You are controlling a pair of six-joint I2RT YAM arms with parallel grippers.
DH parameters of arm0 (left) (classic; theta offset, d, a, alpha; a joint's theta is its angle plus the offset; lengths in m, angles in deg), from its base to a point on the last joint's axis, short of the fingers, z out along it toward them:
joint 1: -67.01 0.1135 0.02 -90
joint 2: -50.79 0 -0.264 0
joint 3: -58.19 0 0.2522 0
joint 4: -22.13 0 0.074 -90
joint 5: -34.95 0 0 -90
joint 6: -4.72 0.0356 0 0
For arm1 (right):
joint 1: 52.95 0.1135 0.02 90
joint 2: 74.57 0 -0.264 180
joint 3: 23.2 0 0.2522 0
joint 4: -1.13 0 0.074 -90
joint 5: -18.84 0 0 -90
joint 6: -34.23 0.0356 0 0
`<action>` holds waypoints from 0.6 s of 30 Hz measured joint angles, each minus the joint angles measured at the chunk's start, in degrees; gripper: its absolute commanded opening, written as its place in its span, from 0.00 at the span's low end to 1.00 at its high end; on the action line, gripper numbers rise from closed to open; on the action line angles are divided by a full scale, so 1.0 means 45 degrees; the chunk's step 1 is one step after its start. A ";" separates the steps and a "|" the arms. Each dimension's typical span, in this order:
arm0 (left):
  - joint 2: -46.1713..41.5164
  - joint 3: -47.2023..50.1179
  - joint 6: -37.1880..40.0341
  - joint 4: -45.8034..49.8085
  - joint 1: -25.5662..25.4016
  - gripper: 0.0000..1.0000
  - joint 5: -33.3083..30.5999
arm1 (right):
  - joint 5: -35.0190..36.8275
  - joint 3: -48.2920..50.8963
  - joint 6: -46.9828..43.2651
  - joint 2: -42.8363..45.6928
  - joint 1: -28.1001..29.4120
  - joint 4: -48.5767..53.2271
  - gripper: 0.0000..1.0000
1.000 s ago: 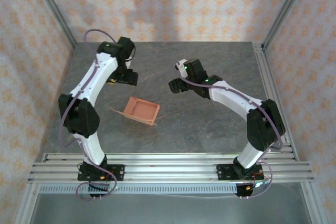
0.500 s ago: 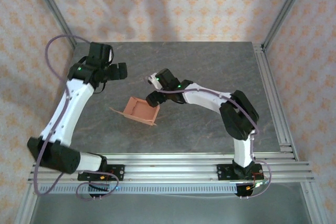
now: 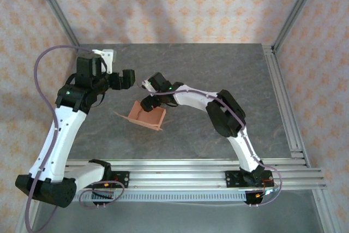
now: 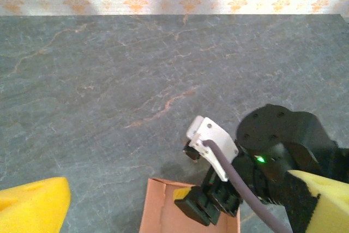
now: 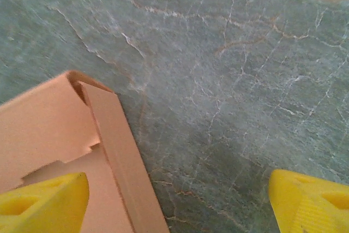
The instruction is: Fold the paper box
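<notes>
One paper box (image 3: 140,117); one left tool (image 3: 127,78); one right tool (image 3: 147,103).

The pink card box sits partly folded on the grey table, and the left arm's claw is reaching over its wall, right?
No: the right gripper reaches over the paper box's wall, as the top external view shows. The rest holds.

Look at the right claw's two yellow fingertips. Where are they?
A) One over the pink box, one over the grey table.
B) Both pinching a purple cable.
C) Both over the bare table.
A: in the right wrist view the right gripper stands open, one yellow fingertip over the paper box and the other over the bare table beyond its wall.
</notes>
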 measured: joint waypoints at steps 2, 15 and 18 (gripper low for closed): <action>-0.0223 0.0194 0.0087 0.0015 0.0000 1.00 0.0131 | 0.0393 -0.0039 -0.0238 -0.0141 -0.0019 0.0185 0.85; 0.0355 0.0306 0.0223 0.0087 -0.0505 1.00 0.0899 | 0.2934 0.1506 0.0889 0.0714 -0.1758 0.0379 0.82; 0.0709 0.0306 0.0272 0.0083 -0.0937 1.00 0.0831 | 0.3254 0.2453 0.1642 0.1467 -0.2467 0.0379 0.82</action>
